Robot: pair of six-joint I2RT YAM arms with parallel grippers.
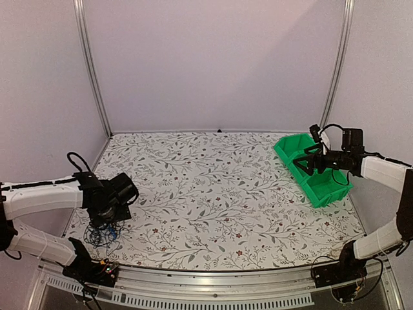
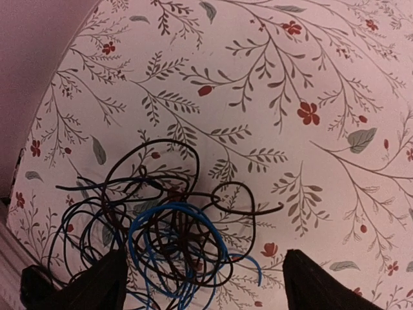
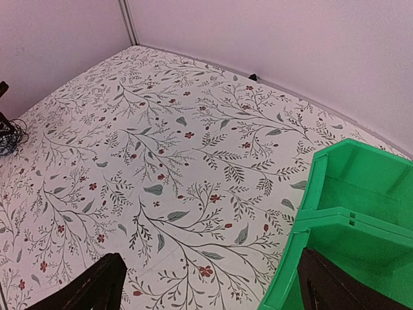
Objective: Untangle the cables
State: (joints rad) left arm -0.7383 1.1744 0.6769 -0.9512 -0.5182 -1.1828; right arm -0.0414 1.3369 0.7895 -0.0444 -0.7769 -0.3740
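The cables lie in one loose tangle of thin black wires and one blue wire on the flowered table, at its near left corner in the top view. My left gripper is open just above the tangle, its two fingers wide apart with nothing between them. My right gripper is open and empty, high over the edge of a green bin at the far right. The tangle also shows as a small dark clump at the left edge of the right wrist view.
Three green bins stand side by side at the right edge of the table; the rims of two show in the right wrist view. Pale walls and metal frame posts close in the table on three sides.
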